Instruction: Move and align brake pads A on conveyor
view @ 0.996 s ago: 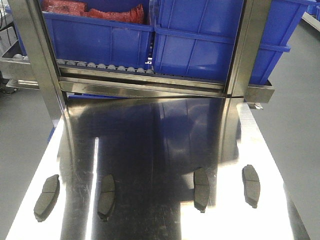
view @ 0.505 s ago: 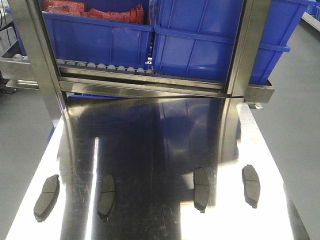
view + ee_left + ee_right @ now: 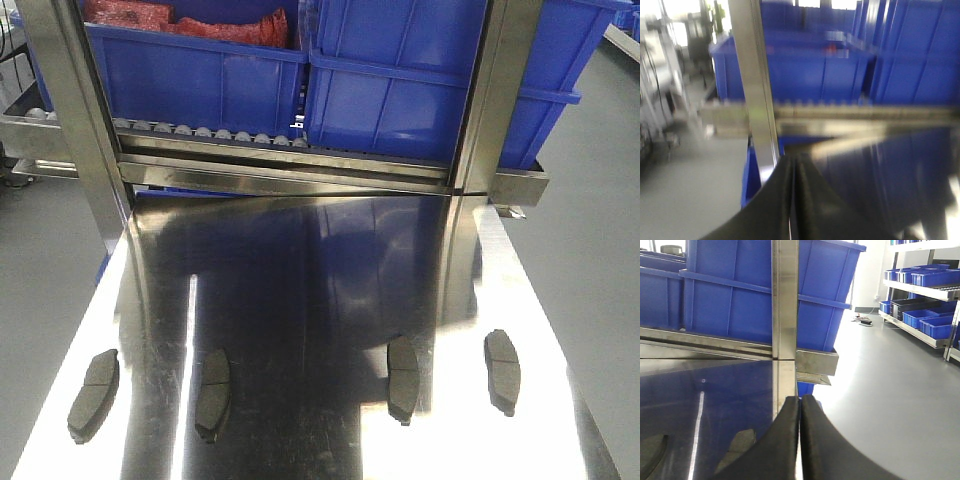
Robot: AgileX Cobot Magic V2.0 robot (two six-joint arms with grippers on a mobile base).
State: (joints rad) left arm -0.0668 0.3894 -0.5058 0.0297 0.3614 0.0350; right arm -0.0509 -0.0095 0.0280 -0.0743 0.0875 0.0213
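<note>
Several brake pads A lie in a row on the shiny steel table (image 3: 300,280), near its front edge: one at the far left (image 3: 93,395), one left of centre (image 3: 212,393), one right of centre (image 3: 403,378) and one at the right (image 3: 502,371). The conveyor is behind the table. My left gripper (image 3: 793,162) is shut with nothing in it, above the table's left edge; its view is blurred. My right gripper (image 3: 800,399) is shut and empty, over the table's right edge, with one pad (image 3: 742,442) just left of it. Neither gripper shows in the front view.
Blue plastic bins (image 3: 420,80) sit on a roller rack (image 3: 210,135) behind the table. Two steel uprights (image 3: 75,120) (image 3: 495,100) stand at the table's back corners. Grey floor (image 3: 890,390) lies on both sides, with shelving (image 3: 925,310) at the far right.
</note>
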